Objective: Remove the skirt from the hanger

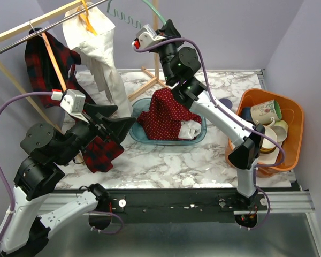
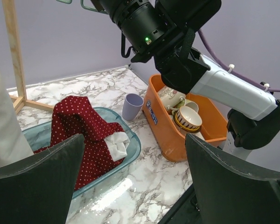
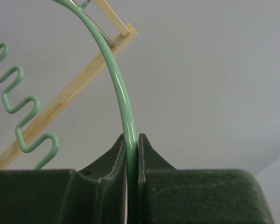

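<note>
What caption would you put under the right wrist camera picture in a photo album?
Right claw pinched shut on the thin green hanger, with the wooden rack slanting behind it.

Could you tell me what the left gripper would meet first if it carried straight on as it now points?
Hard to say; the red dotted cloth heaped in the teal basin shows between the left gripper's fingers in its wrist view, but depth is unclear, so what would come first can't be told.
</note>
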Tool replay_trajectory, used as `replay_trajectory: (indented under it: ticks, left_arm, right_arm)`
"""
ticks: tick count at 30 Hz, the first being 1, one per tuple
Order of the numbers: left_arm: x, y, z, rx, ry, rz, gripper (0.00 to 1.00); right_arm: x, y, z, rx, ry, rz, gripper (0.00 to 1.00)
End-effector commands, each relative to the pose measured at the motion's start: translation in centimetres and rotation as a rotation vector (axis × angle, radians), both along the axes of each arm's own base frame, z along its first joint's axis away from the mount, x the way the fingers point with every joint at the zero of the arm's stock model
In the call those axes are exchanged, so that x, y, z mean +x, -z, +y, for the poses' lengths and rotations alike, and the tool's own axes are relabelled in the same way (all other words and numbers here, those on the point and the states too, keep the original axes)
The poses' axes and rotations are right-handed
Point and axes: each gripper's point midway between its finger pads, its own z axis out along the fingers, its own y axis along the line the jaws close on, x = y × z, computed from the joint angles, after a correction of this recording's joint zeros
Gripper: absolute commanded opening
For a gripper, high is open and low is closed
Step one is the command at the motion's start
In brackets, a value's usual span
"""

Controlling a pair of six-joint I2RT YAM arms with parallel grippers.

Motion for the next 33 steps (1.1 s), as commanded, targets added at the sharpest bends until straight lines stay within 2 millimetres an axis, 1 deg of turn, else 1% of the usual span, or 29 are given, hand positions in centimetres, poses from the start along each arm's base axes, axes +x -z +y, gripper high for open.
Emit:
replay_trajectory:
  ticks: [1, 2, 3, 4, 6, 7, 10, 11, 13, 15, 16, 17, 18, 20, 21, 22, 23, 24, 25, 26, 27, 28, 29, 30, 31, 32, 33]
  left_arm:
    - [-0.4, 0.0, 0.0, 0.006, 0.013, -0.005, 0.99]
    - [-0.4, 0.0, 0.0, 0.005, 0.013, -0.004, 0.99]
    - [-0.4, -0.1, 0.0, 0.002, 0.013, -0.003, 0.99]
    - [-0.4, -0.1, 0.0, 0.001, 0.013, -0.004, 0.99]
    - [-0.2, 0.0, 0.1, 0.001, 0.006, 0.0, 0.99]
    - [-0.2, 0.1, 0.1, 0.001, 0.002, 0.003, 0.99]
    - [0.0, 0.4, 0.4, 0.012, -0.016, 0.008, 0.99]
    - [0.1, 0.5, 0.4, 0.013, -0.022, 0.009, 0.99]
    - [0.2, 0.5, 0.4, 0.019, -0.024, 0.014, 0.99]
    - [0.2, 0.4, 0.5, 0.018, -0.026, 0.011, 0.99]
    - [0.2, 0.3, 0.5, 0.018, -0.027, 0.011, 0.99]
    - [0.2, 0.2, 0.5, 0.018, -0.029, 0.011, 0.99]
    - [0.2, 0.2, 0.5, 0.018, -0.03, 0.009, 0.99]
    - [0.5, 0.1, 0.7, 0.019, -0.047, 0.006, 0.99]
    - [0.6, 0.2, 0.7, 0.032, -0.049, 0.0, 0.99]
    - [1.3, 0.2, 1.4, 0.039, -0.101, -0.001, 0.99]
    - [1.7, 0.4, 1.5, 0.05, -0.121, 0.002, 0.99]
    - [2.1, 0.4, 1.8, 0.064, -0.143, -0.004, 0.99]
    - [2.7, 0.5, 2.1, 0.077, -0.178, -0.002, 0.99]
    - [3.0, 0.4, 2.3, 0.086, -0.2, -0.003, 0.99]
    - [3.3, 0.3, 2.4, 0.094, -0.21, -0.005, 0.99]
    - [3.7, 0.2, 2.4, 0.109, -0.223, -0.01, 0.99]
    - [4.0, 0.0, 2.7, 0.116, -0.245, -0.014, 0.99]
    - [4.2, -0.1, 2.8, 0.12, -0.258, -0.016, 0.99]
    - [4.6, -0.4, 2.8, 0.129, -0.269, -0.023, 0.99]
    - [4.9, -0.6, 2.9, 0.134, -0.284, -0.029, 0.99]
    - [5.2, -0.7, 3.0, 0.142, -0.297, -0.034, 0.99]
  right_arm:
    - [-0.7, -2.7, 0.4, 0.054, -0.028, -0.064, 0.01]
    - [-0.5, -2.4, 1.0, 0.038, -0.043, -0.06, 0.01]
    - [0.3, -1.3, 1.8, 0.015, -0.039, -0.043, 0.01]
    - [0.5, -1.3, 2.0, 0.011, -0.037, -0.046, 0.01]
    - [1.0, -0.6, 2.3, -0.002, -0.022, -0.041, 0.01]
    - [1.3, 0.3, 2.6, -0.011, -0.021, -0.03, 0.01]
    - [1.5, 0.8, 2.4, 0.012, -0.009, -0.016, 0.01]
    - [1.7, 1.3, 2.5, 0.006, -0.005, -0.007, 0.01]
    - [1.7, 1.4, 2.3, 0.011, 0.001, 0.003, 0.02]
    - [1.3, 1.0, 1.5, 0.052, 0.012, 0.002, 0.17]
    - [1.1, 0.7, 0.9, 0.075, 0.02, 0.002, 0.27]
    - [0.2, -0.4, -0.4, 0.115, 0.033, -0.004, 0.49]
    - [0.1, 0.4, -0.5, 0.129, 0.023, 0.023, 0.56]
    - [-0.5, 0.8, -1.4, 0.157, 0.01, 0.059, 0.71]
    - [-1.7, 0.8, -2.4, 0.195, -0.031, 0.104, 0.74]
    - [-2.2, 1.6, -2.5, 0.208, -0.058, 0.144, 0.79]
    - [-3.1, 1.7, -3.1, 0.234, -0.089, 0.173, 0.87]
    - [-4.9, 1.3, -4.1, 0.311, -0.158, 0.232, 0.89]
    - [-5.5, 3.2, -4.2, 0.328, -0.181, 0.302, 0.9]
    - [-6.4, 4.0, -4.6, 0.359, -0.212, 0.357, 0.9]
    - [-7.4, 6.8, -3.8, 0.398, -0.272, 0.482, 0.9]
    - [-9.2, 7.6, -4.9, 0.435, -0.308, 0.53, 0.89]
    - [-10.2, 9.1, -4.8, 0.464, -0.341, 0.587, 0.86]
    - [-11.5, 10.6, -4.2, 0.534, -0.408, 0.678, 0.83]
    - [-12.9, 10.9, -4.3, 0.568, -0.454, 0.713, 0.79]
    - [-13.2, 13.8, -3.8, 0.577, -0.454, 0.794, 0.67]
    - [-13.8, 15.3, -3.4, 0.652, -0.459, 0.876, 0.59]
